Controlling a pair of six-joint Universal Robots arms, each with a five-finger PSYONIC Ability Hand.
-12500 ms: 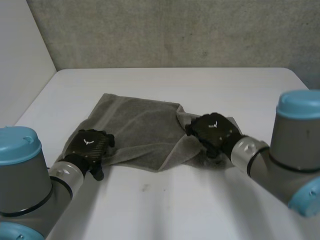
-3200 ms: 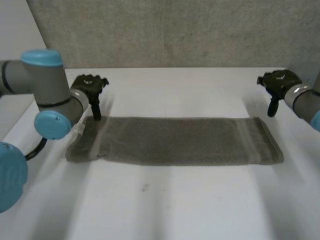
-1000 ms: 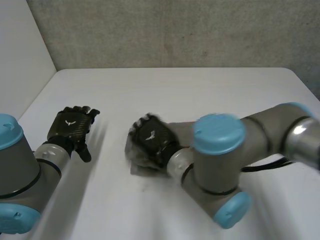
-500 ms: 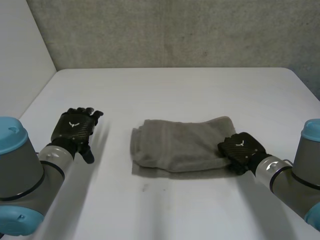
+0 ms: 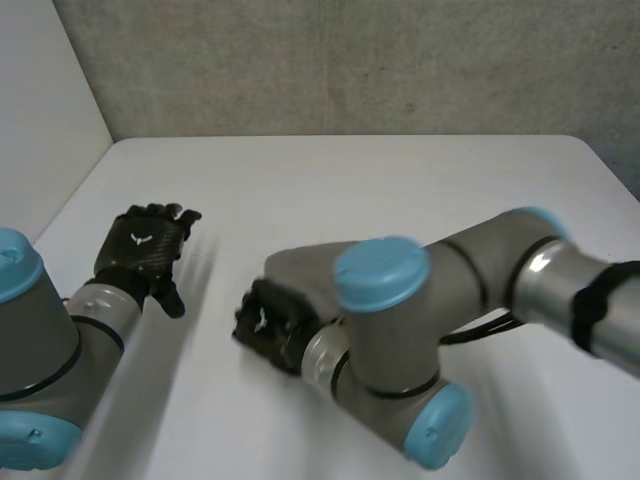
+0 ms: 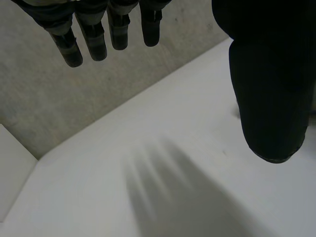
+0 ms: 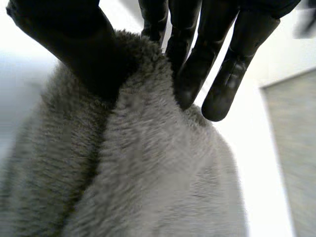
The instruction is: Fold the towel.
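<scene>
Towel (image 5: 300, 264) on table (image 5: 380, 180), left robot hand (image 5: 141, 250) well to its left.
</scene>
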